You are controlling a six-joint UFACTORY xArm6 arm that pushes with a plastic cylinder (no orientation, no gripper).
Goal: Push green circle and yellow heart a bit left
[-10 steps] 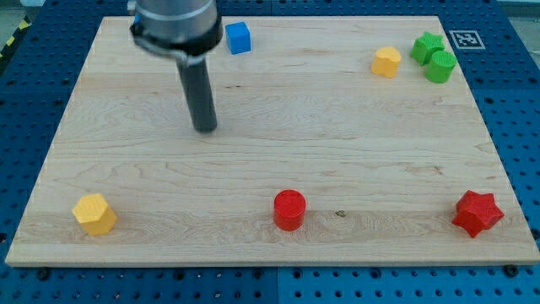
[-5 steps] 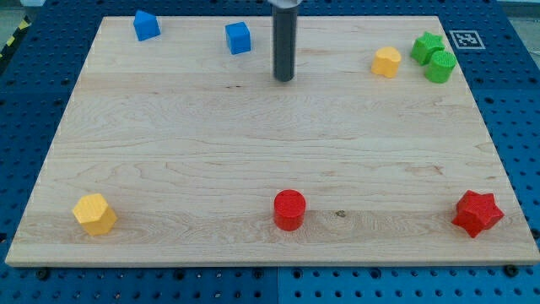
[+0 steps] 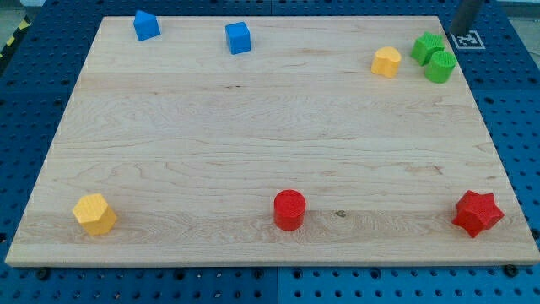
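The green circle (image 3: 440,66) lies near the board's top right corner, touching a second green block (image 3: 427,46) just up and left of it. The yellow heart (image 3: 387,62) lies a little to their left, apart from them. My tip (image 3: 457,30) is at the view's top right, just past the board's top right corner, above and right of the green blocks and touching nothing. Only the rod's lower end shows.
Two blue blocks (image 3: 147,25) (image 3: 239,37) lie near the top left. A yellow hexagon (image 3: 94,213) lies at the bottom left, a red circle (image 3: 289,209) at the bottom middle and a red star (image 3: 477,213) at the bottom right. A printed marker (image 3: 469,39) sits off the board beside my tip.
The rod has swept from the board's upper left across the top to the top right corner. No block has moved.
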